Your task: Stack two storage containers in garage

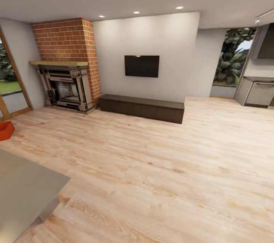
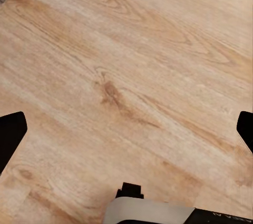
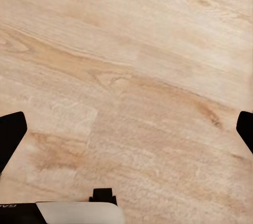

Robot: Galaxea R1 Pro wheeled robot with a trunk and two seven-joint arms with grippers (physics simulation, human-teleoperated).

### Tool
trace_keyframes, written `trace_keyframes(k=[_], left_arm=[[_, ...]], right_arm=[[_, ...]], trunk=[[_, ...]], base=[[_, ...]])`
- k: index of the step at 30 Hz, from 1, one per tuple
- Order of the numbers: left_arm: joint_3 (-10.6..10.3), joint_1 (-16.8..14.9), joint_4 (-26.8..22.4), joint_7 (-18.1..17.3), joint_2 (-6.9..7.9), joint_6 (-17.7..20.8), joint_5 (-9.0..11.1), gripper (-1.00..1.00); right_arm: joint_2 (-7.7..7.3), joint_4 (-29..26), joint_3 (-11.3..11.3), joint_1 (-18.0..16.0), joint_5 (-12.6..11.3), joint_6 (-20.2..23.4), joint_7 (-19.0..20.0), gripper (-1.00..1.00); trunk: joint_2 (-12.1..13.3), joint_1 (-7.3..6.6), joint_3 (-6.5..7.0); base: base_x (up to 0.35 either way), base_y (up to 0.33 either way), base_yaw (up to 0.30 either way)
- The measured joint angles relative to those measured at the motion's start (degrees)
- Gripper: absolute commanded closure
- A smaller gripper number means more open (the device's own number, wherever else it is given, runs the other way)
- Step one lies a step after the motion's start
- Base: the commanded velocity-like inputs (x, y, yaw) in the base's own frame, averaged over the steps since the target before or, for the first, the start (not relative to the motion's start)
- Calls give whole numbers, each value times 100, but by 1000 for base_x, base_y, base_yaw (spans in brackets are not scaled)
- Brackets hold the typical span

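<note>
Both end effectors (image 2: 126,129) (image 3: 126,129) spread (empty), over planks (image 2: 132,50)

Wood-plank floor (image 1: 160,167) open across middle and right. Grey table corner (image 1: 26,189) blocks near left. Red-orange storage container (image 1: 5,130) on floor at far left edge, near glass door. Brick fireplace (image 1: 68,79) and dark low cabinet (image 1: 141,107) line far wall. Grey kitchen cabinet (image 1: 258,92) at far right.

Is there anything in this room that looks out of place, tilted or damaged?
Only one thing: a red-orange storage container sits on the wood floor at the head view's left edge, near the glass door. Nothing looks spilled or broken.
</note>
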Motion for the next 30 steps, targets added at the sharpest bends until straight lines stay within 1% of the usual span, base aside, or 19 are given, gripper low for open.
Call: trace_keyframes(k=[30], left_arm=[[0,0,1,0,-9,0,-1,-100]], right_arm=[[0,-1,0,0,5,-1,0,-100]], trunk=[[0,0,0]], base=[[324,0,0]])
